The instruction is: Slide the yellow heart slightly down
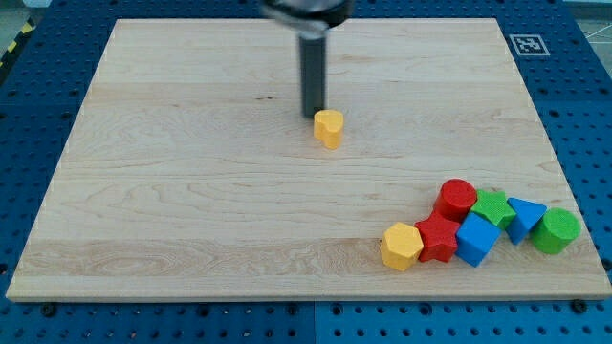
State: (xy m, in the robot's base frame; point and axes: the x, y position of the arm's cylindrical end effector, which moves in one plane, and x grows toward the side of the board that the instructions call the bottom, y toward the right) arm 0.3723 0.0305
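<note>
Since my tip (314,116) stands at the yellow heart's (329,128) upper-left shoulder, apparently touching it, the push seems set up or just starting; next I judge a short, straight stroke toward the board's (172,210) bottom edge is needed. With no fingers, nothing opens or closes. Small, glossy and lobed, the heart sits centre-board, nearer the top edge, well apart from the bottom-right cluster.

A pale wooden board (191,210) is seen filling most of the view, its grain run from 9 to 3 o'clock. It is laid on a blue perforated bench (29,124), shown at every edge. A black-and-white marker tag (529,44) is fixed at 2 o'clock. Even, soft light is cast throughout.
</note>
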